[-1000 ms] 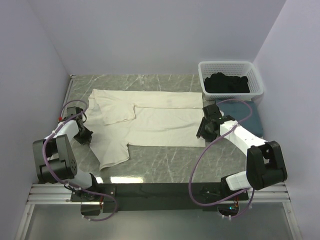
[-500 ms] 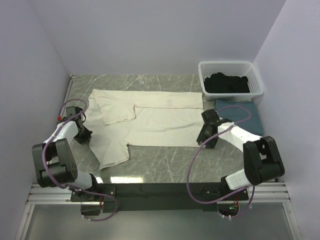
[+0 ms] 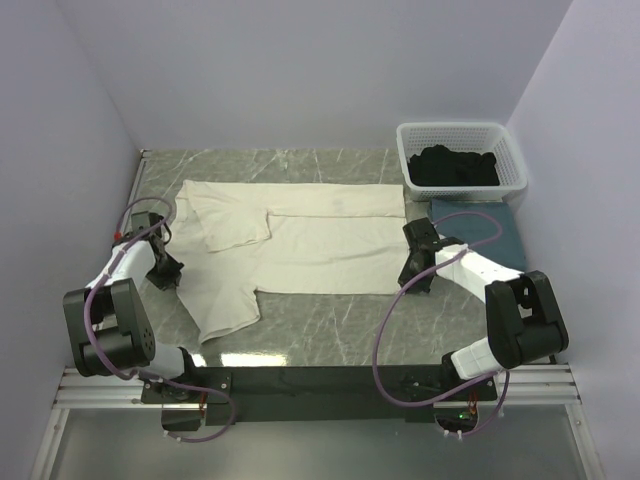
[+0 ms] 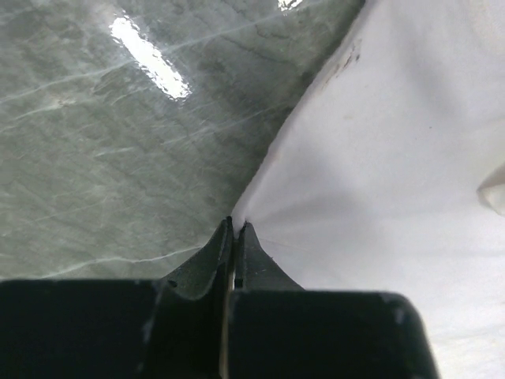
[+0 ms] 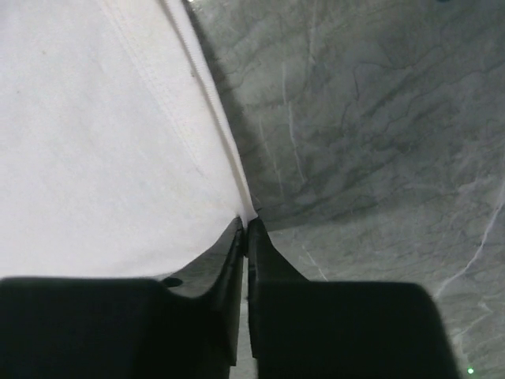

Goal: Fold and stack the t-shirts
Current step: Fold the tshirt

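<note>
The white basket (image 3: 510, 150) sits in the far right corner of the marble table (image 3: 330, 320), with black clothes (image 3: 455, 167) heaped inside it. Just in front of the basket lies a teal folded garment (image 3: 490, 235), flat on the table.

To the left of the basket the cream t-shirt (image 3: 300, 240) is spread out flat. Its hem end points toward the basket and its sleeves lie at the end away from it, one sleeve folded in over the body.

The right gripper (image 3: 413, 272) is down at the shirt's near corner on the basket side, beside the teal garment. From its wrist camera the fingers (image 5: 229, 260) are pressed together with no gap, and the stitched hem of the shirt (image 5: 95, 142) is pinched between their tips.

The left gripper (image 3: 166, 272) is at the shirt's edge farthest from the basket. Its fingers (image 4: 213, 253) are likewise closed tight on the cloth (image 4: 379, 158) – the fabric puckers slightly where they nip the edge.
</note>
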